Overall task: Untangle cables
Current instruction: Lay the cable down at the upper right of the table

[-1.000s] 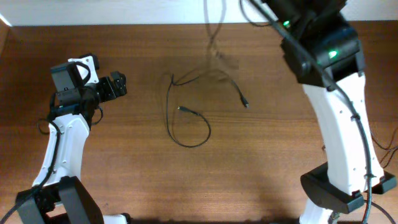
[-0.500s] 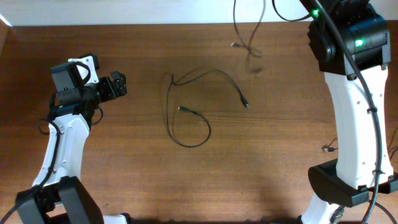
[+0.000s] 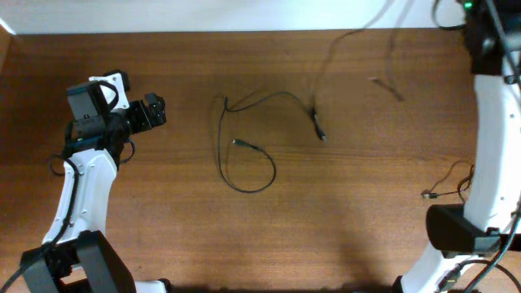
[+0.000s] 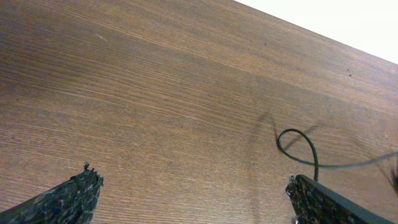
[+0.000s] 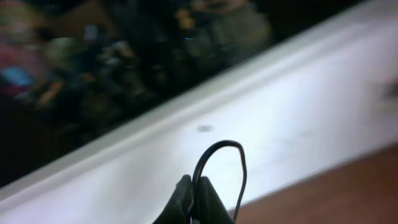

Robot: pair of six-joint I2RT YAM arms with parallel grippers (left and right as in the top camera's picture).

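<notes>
**Tool state.** The right gripper (image 5: 194, 190) is fully closed and pinches a thin black cable (image 5: 222, 144), which arches in a small loop just above the fingertips. This gripper is raised high at the far right, out of the overhead frame. Its wrist camera faces a blurred background and not the table (image 3: 366, 203). The left gripper (image 4: 193, 186) stands wide open and holds nothing, hovering low over bare wood at the left.

**Task items.** The held cable trails as a faint, blurred line down toward mid-table. A second cable (image 3: 221, 138) lies flat in an open loop at the centre, with one plug (image 3: 321, 135) out to its right. In the overhead view the held cable's lower end comes down right beside that plug. I cannot tell whether the two are hooked or merely cross.

**Risks, in my judgement.**
- If they are hooked, pulling further would drag the resting cable along or tighten a knot. Nothing pins it down, since the left gripper is well apart from it.
- The grip is a fingertip pinch on a very thin cord. A snag at the tail could pull it free and drop it back over the loop.
- The tail hangs loose and could swing or whip. I have no close view of it from the right wrist.
- The overhead rendering is too blurred to steer by.
</notes>
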